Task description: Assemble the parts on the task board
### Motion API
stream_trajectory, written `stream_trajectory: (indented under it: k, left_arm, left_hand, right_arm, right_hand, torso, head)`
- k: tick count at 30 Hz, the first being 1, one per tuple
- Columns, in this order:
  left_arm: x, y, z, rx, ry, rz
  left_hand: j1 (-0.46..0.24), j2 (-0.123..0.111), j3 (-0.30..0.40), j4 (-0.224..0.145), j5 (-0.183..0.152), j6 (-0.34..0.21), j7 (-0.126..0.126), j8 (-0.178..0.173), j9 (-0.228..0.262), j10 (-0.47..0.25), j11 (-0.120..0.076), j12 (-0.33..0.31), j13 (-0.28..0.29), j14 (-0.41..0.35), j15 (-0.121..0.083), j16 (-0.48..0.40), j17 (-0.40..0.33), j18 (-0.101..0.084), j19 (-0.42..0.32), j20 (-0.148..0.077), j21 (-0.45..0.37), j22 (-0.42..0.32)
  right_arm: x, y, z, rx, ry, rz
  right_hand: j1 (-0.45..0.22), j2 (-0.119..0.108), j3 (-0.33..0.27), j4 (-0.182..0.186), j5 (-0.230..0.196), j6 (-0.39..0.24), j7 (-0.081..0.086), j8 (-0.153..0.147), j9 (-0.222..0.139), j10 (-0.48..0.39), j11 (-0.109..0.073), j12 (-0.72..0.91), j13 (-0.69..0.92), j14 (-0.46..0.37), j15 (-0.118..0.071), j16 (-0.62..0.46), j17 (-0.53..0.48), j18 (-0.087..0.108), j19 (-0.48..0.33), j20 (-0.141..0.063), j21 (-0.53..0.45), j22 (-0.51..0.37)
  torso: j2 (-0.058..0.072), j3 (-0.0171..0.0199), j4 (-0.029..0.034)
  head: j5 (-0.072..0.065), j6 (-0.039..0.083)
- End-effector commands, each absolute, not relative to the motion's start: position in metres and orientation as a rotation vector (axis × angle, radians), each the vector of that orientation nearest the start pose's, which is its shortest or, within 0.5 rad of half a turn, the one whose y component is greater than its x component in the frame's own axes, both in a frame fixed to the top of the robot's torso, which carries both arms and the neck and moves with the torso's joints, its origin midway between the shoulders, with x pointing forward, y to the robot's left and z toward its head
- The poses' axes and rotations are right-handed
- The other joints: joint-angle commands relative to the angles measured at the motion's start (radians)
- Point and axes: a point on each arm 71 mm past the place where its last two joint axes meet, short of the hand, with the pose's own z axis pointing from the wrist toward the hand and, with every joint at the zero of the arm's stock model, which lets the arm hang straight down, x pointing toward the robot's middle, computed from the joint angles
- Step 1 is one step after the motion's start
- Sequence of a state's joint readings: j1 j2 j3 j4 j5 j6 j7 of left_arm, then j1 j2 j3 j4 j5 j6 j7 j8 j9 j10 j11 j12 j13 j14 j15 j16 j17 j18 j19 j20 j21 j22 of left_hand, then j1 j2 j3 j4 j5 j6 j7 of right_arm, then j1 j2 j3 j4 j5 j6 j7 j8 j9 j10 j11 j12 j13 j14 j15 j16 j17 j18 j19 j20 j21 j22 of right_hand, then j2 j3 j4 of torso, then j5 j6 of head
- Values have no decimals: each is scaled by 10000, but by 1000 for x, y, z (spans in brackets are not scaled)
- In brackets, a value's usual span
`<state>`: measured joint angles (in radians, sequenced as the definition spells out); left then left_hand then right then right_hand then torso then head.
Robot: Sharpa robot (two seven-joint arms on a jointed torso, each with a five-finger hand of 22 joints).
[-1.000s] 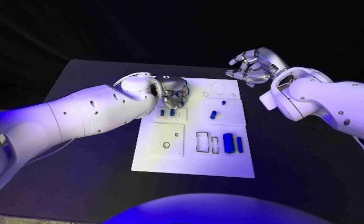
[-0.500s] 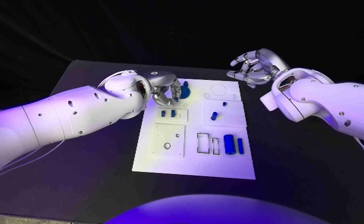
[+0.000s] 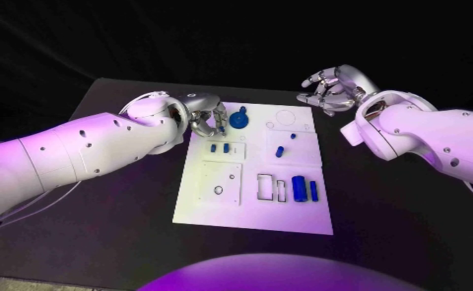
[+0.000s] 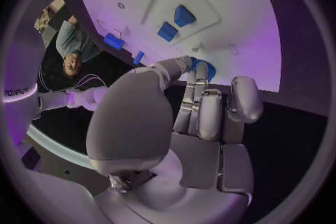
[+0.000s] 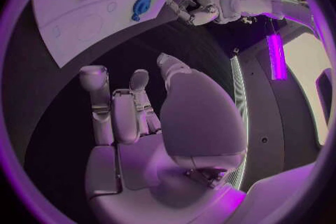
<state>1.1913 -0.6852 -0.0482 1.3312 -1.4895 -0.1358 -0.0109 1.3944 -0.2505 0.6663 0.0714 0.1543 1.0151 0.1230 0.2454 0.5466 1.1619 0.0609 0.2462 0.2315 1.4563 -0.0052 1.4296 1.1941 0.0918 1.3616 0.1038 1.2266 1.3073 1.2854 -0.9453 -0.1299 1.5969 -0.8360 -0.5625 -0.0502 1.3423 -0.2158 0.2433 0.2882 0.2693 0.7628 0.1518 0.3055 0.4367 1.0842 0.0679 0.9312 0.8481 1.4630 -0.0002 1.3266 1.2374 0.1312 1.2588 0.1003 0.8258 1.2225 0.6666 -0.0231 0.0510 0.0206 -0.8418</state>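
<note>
The white task board [image 3: 252, 203] lies in the middle of the black table. My left hand [image 3: 204, 117] is at the board's far left corner and pinches a small blue piece; a blue round part [image 3: 240, 120] sits on the board beside its fingertips [image 4: 198, 74]. The right wrist view shows the same round part [image 5: 142, 4] beside my left hand [image 5: 194, 2]. Two small blue parts [image 3: 219, 147] stand just in front of that hand. Off the board's far right corner, my right hand [image 3: 334, 90] hovers with loosely curled fingers and nothing in it.
A short blue peg [image 3: 279, 151] sits mid-board and two blue cylinders [image 3: 303, 188] lie near the right edge, beside a rectangular slot [image 3: 263, 185]. A plate with holes [image 3: 220, 182] takes up the near left. Bare black table [image 3: 384, 223] surrounds the board.
My left hand has drawn back to the left, and the blue round part has come into sight beside its fingertips. The right hand has stayed put.
</note>
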Motion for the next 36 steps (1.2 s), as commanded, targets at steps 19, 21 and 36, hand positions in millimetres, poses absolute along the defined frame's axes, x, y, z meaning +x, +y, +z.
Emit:
stream_trajectory:
  k: [19, 21, 36]
  left_arm:
    - [513, 162, -224, 3149, 18890, -6573]
    - [513, 162, -225, 3164, 18940, -6562]
    - [513, 159, -226, 3259, 19095, -6579]
  left_hand:
    - [-122, 13, -14, -78, 30, 59, 0, -81, 13, 105, 5, -90, -23, 39, 0, 10, -24, -155, 7, -12, -43, 1621]
    - [-122, 13, -14, -78, 30, 59, 0, -81, 13, 105, 5, -90, -23, 39, 0, 10, -24, -155, 7, -12, -43, 1621]
    - [-124, 40, -7, -90, 15, 77, -2, -83, 17, 145, 2, -111, -19, 31, 0, 6, -35, -152, -4, -10, -54, 1617]
  right_arm:
    - [480, -245, -167, 4926, 15840, 8310]
    - [480, -245, -167, 4926, 15839, 8311]
    - [480, -245, -167, 4923, 15839, 8317]
  right_hand:
    - [-48, 24, 58, -11, 62, -4, -34, 67, -1, 24, -27, 24, -5, -27, -60, -19, 15, 61, -51, 15, -34, -1]
    - [-48, 24, 58, -11, 62, -4, -34, 67, -1, 24, -27, 24, -5, -27, -60, -19, 15, 61, -51, 15, -34, -1]
    - [-48, 24, 58, -11, 62, -4, -34, 67, -1, 24, -27, 24, -5, -27, -60, -19, 15, 61, -51, 15, -34, -1]
  torso:
    - [10, -2, -19]
    - [12, -3, -15]
    - [8, -3, -15]
  head:
    - [15, -34]
    - [13, -38]
    - [9, -71]
